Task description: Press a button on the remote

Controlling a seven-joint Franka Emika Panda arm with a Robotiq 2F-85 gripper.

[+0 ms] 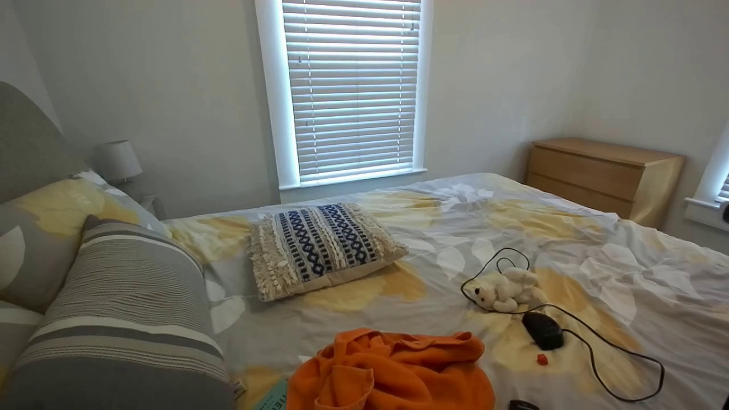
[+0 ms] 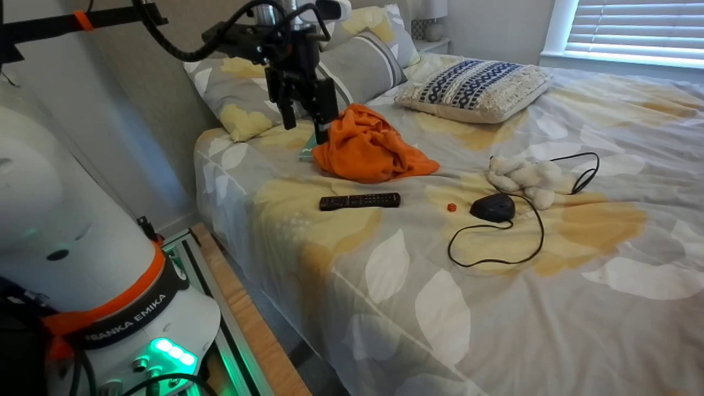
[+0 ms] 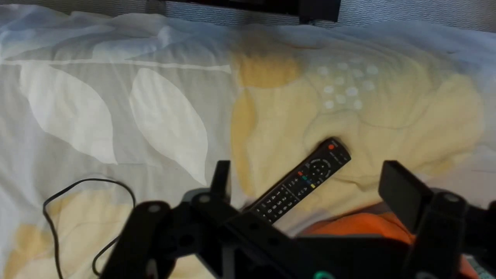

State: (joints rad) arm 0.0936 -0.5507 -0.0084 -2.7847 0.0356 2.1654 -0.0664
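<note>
Currently you appear to be at the approach step: bring the spread fingers together, then lower them onto a button of the remote, below right of centre in the wrist view.

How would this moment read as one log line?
gripper: open, raised; remote: on bed, face up; gripper-remote contact: none; press: none now
</note>
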